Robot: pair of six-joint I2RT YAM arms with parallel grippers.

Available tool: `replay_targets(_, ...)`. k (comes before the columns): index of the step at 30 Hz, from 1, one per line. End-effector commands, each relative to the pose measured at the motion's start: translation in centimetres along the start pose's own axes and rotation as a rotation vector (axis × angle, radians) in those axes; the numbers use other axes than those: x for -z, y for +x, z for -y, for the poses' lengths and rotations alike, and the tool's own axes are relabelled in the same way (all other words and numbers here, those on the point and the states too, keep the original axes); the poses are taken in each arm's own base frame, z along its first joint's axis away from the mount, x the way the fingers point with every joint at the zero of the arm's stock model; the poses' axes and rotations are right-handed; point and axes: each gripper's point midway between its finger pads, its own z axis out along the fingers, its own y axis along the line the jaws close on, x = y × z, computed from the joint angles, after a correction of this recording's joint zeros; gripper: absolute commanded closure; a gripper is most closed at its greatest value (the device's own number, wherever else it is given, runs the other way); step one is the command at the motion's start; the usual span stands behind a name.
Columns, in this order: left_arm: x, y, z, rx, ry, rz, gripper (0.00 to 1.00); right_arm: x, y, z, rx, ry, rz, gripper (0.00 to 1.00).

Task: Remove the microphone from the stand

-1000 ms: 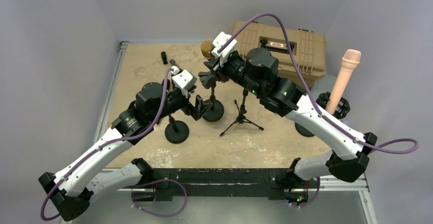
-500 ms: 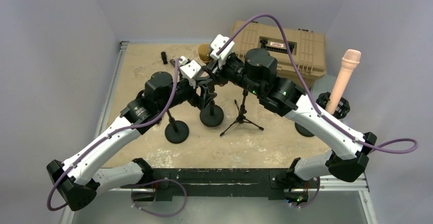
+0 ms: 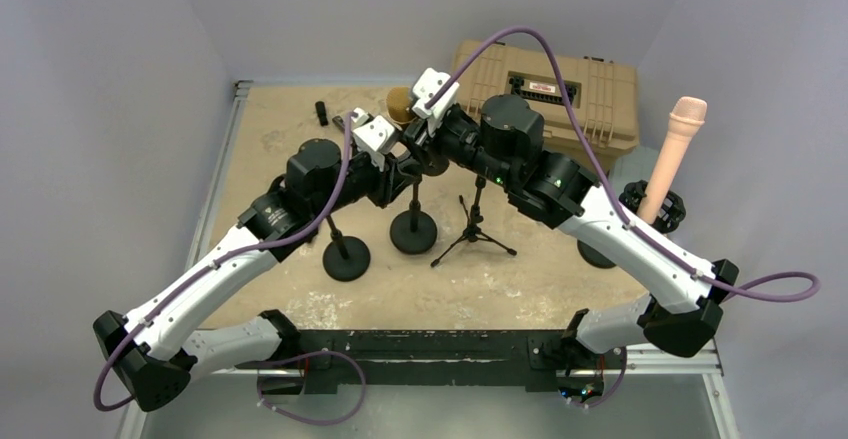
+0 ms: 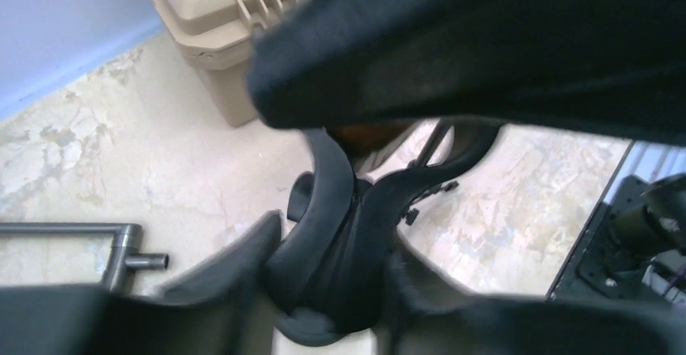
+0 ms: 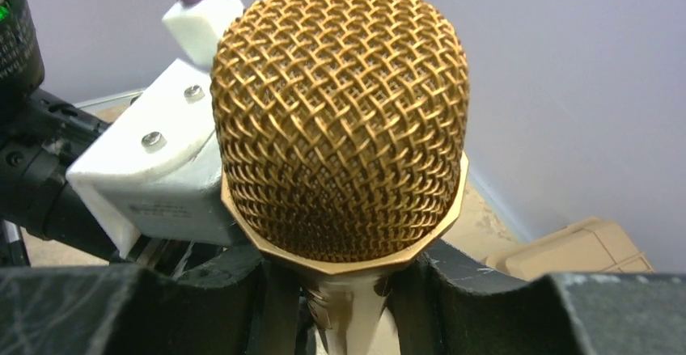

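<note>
Noting right gripper [image 5: 346,310] clamped on the microphone [image 5: 340,120] just under its gold mesh head, jaws narrow and pressing the neck from both sides. Finding the microphone high over the middle of the worktop [image 3: 280,129], apparently seated in the clip [image 4: 344,209] atop the round-based stand [image 3: 413,231].

Placing left gripper [image 4: 328,298] astride that clip, jaws part-way apart. Not managing to tell whether pinching it (wrist view blurred).

Flagging risks:
- Pulling with the clip unbraced and dragging the whole stand over, perhaps into the tripod [image 3: 474,231] just beside it.
- Twisting the neck out of a shallow hold.

Failing to make out the microphone body below the head, the clip-to-body seat, and both sets of fingertips in the top view, all masked by the two wrists.
</note>
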Motion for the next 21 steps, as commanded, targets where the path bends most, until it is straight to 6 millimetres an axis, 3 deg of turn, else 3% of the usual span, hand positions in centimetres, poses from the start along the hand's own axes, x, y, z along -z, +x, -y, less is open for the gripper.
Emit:
replay_targets(1, 0.4, -2.8, -0.5, -0.005, -0.034, 0.108, 1.0, 0.7, -4.5, 1.1, 0.0, 0.027, 0.143, 1.0)
replay_targets(6, 0.5, -1.1, -0.5, 0.001, -0.036, 0.078, 1.0, 0.9, -5.1, 1.4, -0.004, 0.044, 0.162, 1.0)
replay_targets(11, 0.8, 0.2, -0.3, 0.008, -0.026, 0.069, 1.0, 1.4, -6.7, 3.6, -0.043, 0.157, 0.193, 1.0)
replay_targets(18, 0.9, 1.8, 0.0, 0.025, -0.01, 0.045, 1.0, 6.0, -11.8, 6.3, -0.149, 0.261, 0.321, 1.0)
replay_targets(21, 1.1, 1.9, -0.1, 0.033, -0.017, 0.029, 0.96, 7.6, -12.7, 6.3, -0.19, 0.252, 0.358, 1.0)
